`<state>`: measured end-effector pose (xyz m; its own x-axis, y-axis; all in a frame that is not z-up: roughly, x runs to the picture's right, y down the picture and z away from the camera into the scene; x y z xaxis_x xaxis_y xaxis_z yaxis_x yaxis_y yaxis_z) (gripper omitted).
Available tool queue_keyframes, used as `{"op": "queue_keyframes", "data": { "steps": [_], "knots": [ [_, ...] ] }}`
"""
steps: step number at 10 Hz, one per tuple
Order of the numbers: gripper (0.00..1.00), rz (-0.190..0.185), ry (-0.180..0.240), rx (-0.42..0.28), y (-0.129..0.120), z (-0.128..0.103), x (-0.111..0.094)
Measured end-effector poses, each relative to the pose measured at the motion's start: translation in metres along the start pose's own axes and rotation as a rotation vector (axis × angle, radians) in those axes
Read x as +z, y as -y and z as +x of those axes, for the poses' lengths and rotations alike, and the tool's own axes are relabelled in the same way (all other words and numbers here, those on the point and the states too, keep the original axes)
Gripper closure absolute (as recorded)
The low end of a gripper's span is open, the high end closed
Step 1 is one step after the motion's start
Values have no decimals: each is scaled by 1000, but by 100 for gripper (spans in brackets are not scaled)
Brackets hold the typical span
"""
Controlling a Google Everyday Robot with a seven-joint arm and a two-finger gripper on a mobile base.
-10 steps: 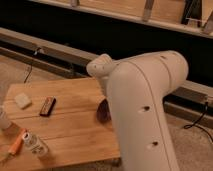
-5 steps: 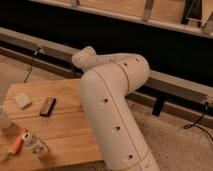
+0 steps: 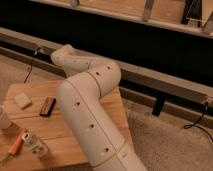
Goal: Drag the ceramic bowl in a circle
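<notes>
Apparently both jaws and ceramic bowl lie hidden behind the arm.

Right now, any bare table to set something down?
Bare wood on the table lies between the brown block and the clear bottle, bordered on the right by the arm. The left edge is crowded: sponge, bottle, orange tool. The pincer and ceramic bowl are hidden.
</notes>
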<state>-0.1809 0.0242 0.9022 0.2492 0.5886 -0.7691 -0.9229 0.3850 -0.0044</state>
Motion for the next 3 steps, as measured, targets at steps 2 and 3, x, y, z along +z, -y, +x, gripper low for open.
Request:
{"op": "queue_keyframes", "data": {
  "steps": [2, 3],
  "knots": [
    [100, -7, 3, -140, -55, 14, -12],
    [100, 1, 5, -231, -83, 30, -17]
  ]
}}
